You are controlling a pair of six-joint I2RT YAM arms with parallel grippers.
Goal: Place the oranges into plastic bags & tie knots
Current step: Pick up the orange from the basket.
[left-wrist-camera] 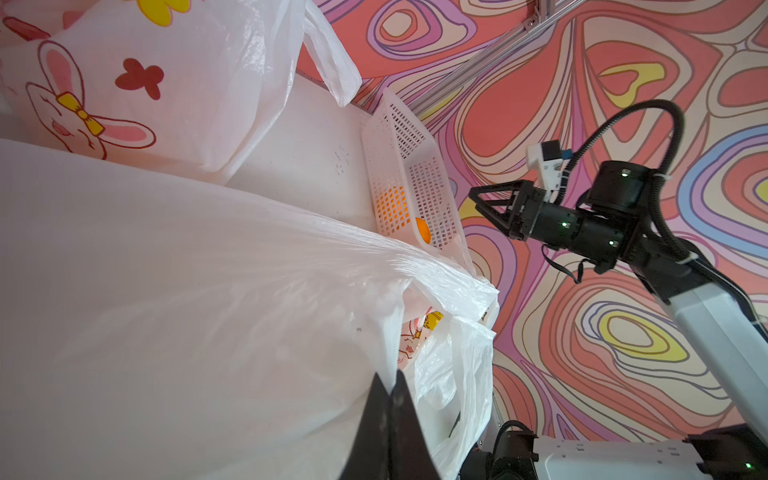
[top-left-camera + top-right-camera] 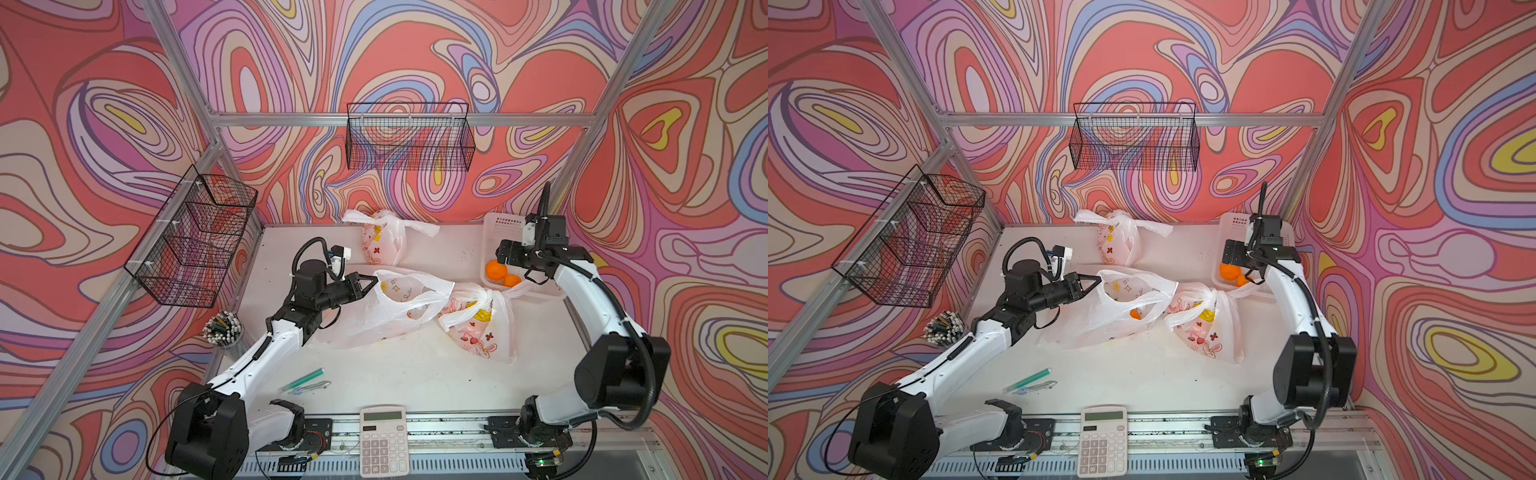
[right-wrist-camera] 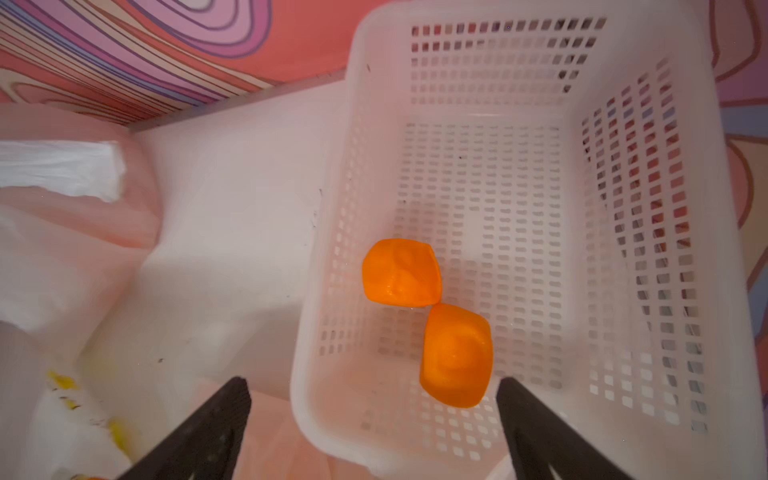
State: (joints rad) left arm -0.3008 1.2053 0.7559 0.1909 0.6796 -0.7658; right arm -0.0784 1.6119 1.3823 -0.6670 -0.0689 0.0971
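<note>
The white table [image 2: 415, 382] fills the lower middle of both top views, with one arm reaching in from the lower left and one from the lower right. At the centre of the frame the open bag [image 2: 374, 324] lies slumped on the table with its mouth gaping. The left gripper [image 2: 371, 279] is clenched on the bag's upper left rim. In the left wrist view its fingers [image 1: 370, 424] are pressed together with a fold of the thin plastic pinched between them. Just right of the open bag sits a tied bag [image 2: 488, 332] printed with rabbits and hearts. A second tied bag [image 2: 384, 247] stands at the table's back edge, above centre. The white perforated basket [image 2: 505, 222] occupies the table's upper right corner. The right gripper [image 3: 372, 380] hangs over the basket's near end, jaws spread wide and holding nothing. A calculator [image 2: 382, 440] lies at the bottom centre edge. Two oranges [image 3: 401, 272] rest touching each other on the basket floor, in its lower left part as the top views show it. A third orange [image 2: 1135, 313] shows through the mouth of the open bag. Each tied bag is closed by a knot [image 2: 484, 296] of bunched handles with two loose ends sticking out sideways.
</note>
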